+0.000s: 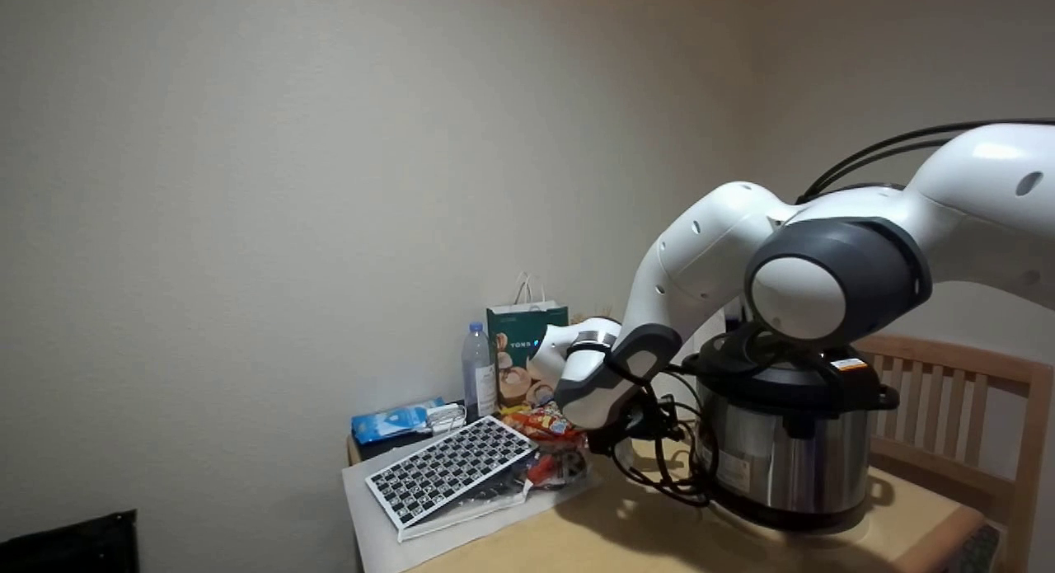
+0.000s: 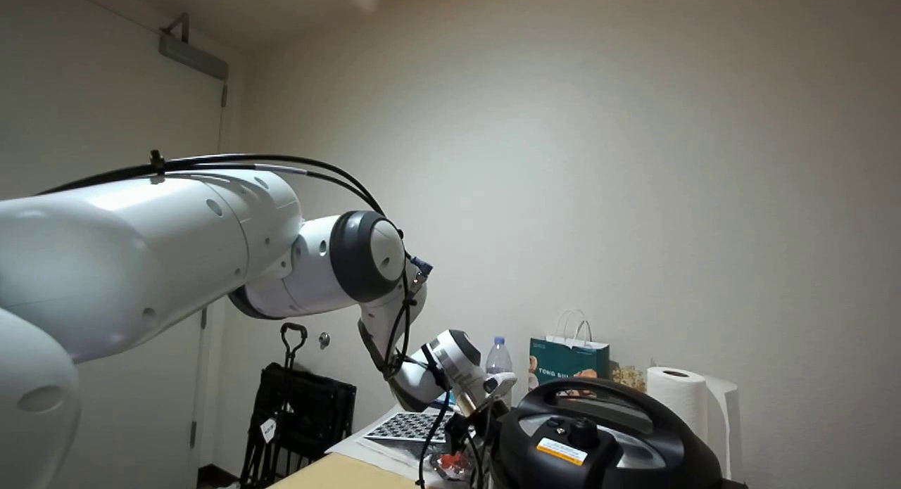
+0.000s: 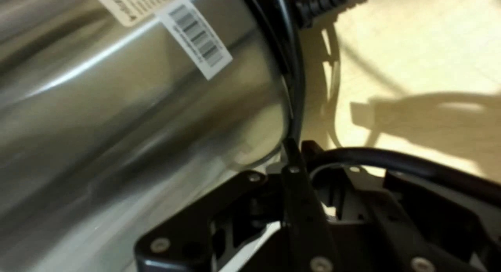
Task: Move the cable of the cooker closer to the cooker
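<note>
The cooker [image 1: 791, 466], silver with a black lid and base, stands upright on the table's right part in an exterior view. Its black lid [image 2: 676, 447] shows in an exterior view, and its steel wall [image 3: 156, 68] fills the wrist view's left. The thin black cable [image 3: 391, 156] arcs from the right into my jaws, and more of it runs along the cooker's base. Its loose loops [image 1: 688, 495] hang beside the cooker. My gripper [image 3: 300, 146] is nearly closed, with the cable between its fingers, close beside the cooker wall. The exact pinch point is partly hidden by the fingers.
On the table [image 1: 511, 548] are a checkered panel [image 1: 453, 470], snack bags [image 1: 544, 425], a bottle [image 1: 478, 375] and a green paper bag [image 1: 527, 326]. A paper-towel roll [image 2: 676, 397] stands behind the cooker. A wooden chair [image 1: 972, 392] is beside the table.
</note>
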Motion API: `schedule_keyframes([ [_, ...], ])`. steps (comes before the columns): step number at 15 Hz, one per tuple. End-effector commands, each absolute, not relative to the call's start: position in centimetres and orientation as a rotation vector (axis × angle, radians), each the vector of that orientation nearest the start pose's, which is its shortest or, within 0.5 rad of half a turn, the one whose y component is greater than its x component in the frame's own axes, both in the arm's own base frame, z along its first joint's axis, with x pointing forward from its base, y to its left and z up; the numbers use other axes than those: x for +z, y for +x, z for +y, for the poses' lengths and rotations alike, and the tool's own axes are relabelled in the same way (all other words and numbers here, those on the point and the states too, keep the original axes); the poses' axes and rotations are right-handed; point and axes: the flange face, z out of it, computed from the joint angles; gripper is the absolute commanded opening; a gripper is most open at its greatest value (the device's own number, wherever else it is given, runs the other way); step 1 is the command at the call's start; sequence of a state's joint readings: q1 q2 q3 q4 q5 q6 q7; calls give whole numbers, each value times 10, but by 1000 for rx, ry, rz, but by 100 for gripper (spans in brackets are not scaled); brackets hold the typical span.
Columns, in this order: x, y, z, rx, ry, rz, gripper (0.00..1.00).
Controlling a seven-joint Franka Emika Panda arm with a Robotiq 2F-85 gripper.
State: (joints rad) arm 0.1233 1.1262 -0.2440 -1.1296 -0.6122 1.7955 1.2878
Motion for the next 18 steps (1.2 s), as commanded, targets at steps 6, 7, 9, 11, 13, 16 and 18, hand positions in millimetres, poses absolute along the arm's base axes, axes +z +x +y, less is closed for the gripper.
schedule_keyframes([
  [6,109,708,-35,86,1920,-979,17],
  [7,107,707,-33,87,1919,-972,17],
  [9,114,704,-39,16,1936,-934,4],
  [11,127,698,-49,-71,1945,-925,4],
  [13,139,686,-60,-187,1892,-971,4],
  [16,154,673,-83,-303,1778,-1099,4],
  [18,162,678,-91,-327,1785,-1213,4],
])
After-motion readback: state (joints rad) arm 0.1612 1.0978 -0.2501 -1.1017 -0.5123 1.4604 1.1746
